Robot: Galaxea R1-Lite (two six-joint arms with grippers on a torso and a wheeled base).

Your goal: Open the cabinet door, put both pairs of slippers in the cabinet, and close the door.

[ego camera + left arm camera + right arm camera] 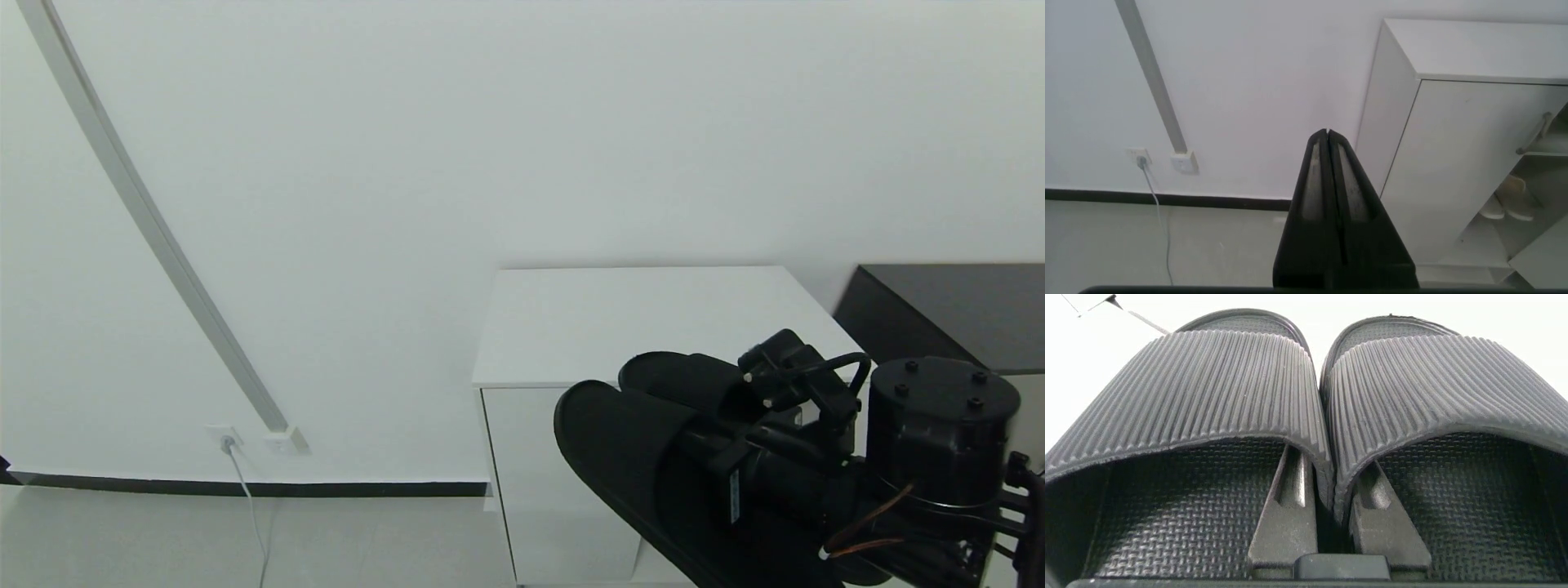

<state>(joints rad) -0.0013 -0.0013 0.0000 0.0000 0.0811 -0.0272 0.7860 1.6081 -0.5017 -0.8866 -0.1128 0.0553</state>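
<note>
Because the black slippers (629, 441) look like ribbed foam or rubber, I judge them light, springy, fairly grippy and not fragile, though a soft strap could fold or slide under a pinch. They sit side by side on the right claw (1331, 498), held up before the upper front of the white cabinet (637, 327); I cannot tell whether they touch it. One of the fingers (1286, 510) runs inside each slipper under its strap. The two inner side walls are squeezed together between them, so this claw is narrow and clamped on the pair. That seems to me the sound place to take hold: the meeting walls look like the stiffest part, and one grip carries both slippers, whereas taking a strap crown alone would likely let them swing. The left claw (1327, 139) is pressed fully together with nothing in it, apart from the cabinet and off toward its left side. From the left wrist view the cabinet front looks open, with a pale pair (1511, 200) lying on a shelf inside and what looks like a handle (1535, 135) above them; how far it is open I cannot tell. No brand or writing can be read on the slippers or the cabinet. A small white label (732, 494) on the right arm is too small to make out.
</note>
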